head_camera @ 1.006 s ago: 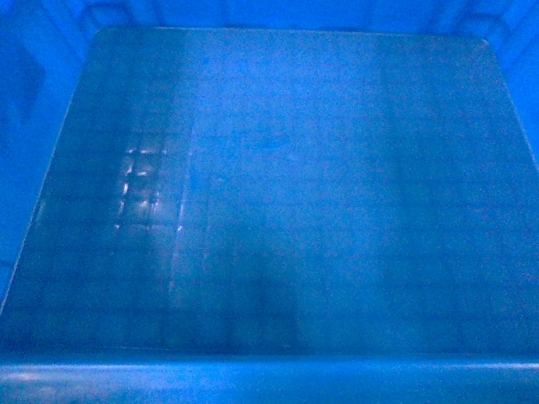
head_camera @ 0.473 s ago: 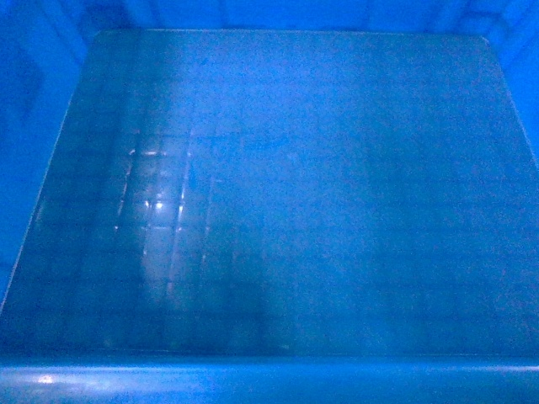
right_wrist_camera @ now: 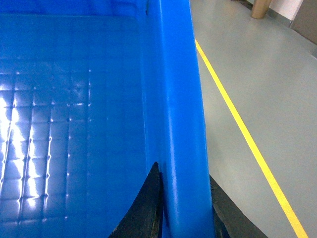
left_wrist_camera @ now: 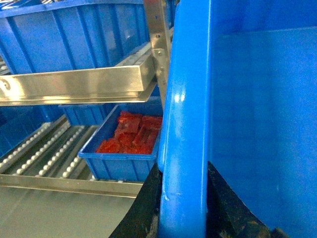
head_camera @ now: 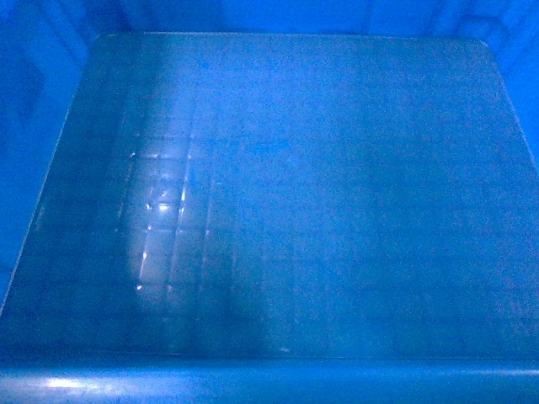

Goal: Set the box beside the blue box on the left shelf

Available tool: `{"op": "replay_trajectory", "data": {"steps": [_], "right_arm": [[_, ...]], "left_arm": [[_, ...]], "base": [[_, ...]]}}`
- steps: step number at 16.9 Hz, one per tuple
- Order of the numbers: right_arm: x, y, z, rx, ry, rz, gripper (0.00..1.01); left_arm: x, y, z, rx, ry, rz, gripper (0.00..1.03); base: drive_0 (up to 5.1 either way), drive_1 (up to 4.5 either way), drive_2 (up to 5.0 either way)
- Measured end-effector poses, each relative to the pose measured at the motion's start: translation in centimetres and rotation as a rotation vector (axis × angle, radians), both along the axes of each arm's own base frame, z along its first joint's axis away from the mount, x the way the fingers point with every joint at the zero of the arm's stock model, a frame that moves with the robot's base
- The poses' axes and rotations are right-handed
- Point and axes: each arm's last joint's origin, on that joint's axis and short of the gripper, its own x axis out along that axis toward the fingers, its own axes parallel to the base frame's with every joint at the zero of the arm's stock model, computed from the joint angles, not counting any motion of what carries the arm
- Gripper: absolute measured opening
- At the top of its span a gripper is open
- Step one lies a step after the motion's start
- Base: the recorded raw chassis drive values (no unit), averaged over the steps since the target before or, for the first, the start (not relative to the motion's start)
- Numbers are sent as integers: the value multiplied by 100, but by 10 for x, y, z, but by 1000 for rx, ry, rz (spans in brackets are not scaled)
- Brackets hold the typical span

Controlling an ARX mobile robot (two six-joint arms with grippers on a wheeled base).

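Left wrist alone shows shelf [left_wrist_camera: 44, 153].

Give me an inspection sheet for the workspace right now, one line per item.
Surface: left shelf, roller deck partly bare, metal rail above.
Job's things: box empty, carried off the shelf, filling the head view.
Clutter: small blue bin of red items on the rollers; larger blue crates on the tier above.
Grippers: left end effector and right end effector each clamped over a side rim of the box.
Cables: nothing seen.
Surroundings: grey floor with a yellow line.
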Motion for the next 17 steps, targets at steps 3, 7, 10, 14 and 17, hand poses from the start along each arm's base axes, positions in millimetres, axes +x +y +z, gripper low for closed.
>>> {"op": "replay_trajectory", "data": {"steps": [3, 7, 10, 14, 17], "right_arm": [[0, 0, 0, 0, 0, -1, 13], [0, 0, 0, 0, -1, -1, 13], [0, 0, 0, 0, 1, 0, 13], [0, 0, 0, 0, -1, -1, 13], [0, 0, 0, 0, -1, -1, 13]], "left_arm": [[0, 0, 0, -1, -1, 0, 16], [0, 0, 0, -2, -4, 0, 16], [0, 0, 0, 1, 1, 1, 16], [0, 0, 0, -2, -2, 0, 16], [0, 0, 0, -1, -1, 0, 16]], "base": [[-479, 203, 266], [-498, 243, 243], [-507, 239, 239], [-509, 236, 236], [-506, 240, 240]]}}
